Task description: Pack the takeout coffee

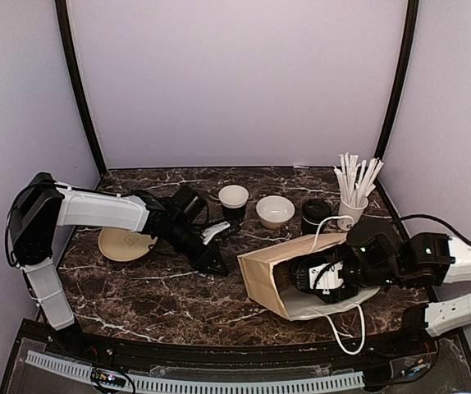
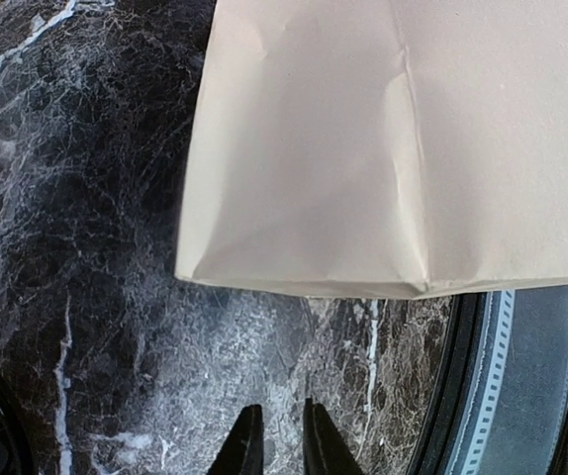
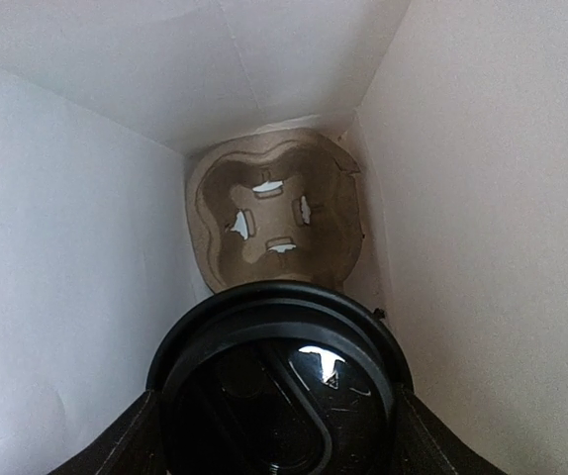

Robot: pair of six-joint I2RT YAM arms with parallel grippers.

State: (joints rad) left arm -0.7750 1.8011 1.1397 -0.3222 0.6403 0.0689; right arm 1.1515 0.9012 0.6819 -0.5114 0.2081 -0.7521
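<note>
Two cups stand on the table [image 1: 178,304] in the top view, an open cup [image 1: 234,201] and a lidded cup [image 1: 315,215]; the right gripper [image 1: 316,277] reaches into the paper bag [image 1: 262,275], which lies on its side. Left wrist: the left gripper [image 2: 276,445] is slightly open and empty, near the bag's base. Right wrist: the fingers [image 3: 116,445] clamp a third cup [image 3: 279,386] inside the bag, before a pulp carrier [image 3: 274,213].

From high behind both arms, looked down over the dark marbled desk [image 1: 178,304] and the tan paper bag [image 1: 260,275]. From the left wrist, faced down close on that bag's closed end [image 2: 393,148]. From the right wrist, stared into its white inside [image 3: 66,247], very near.
</note>
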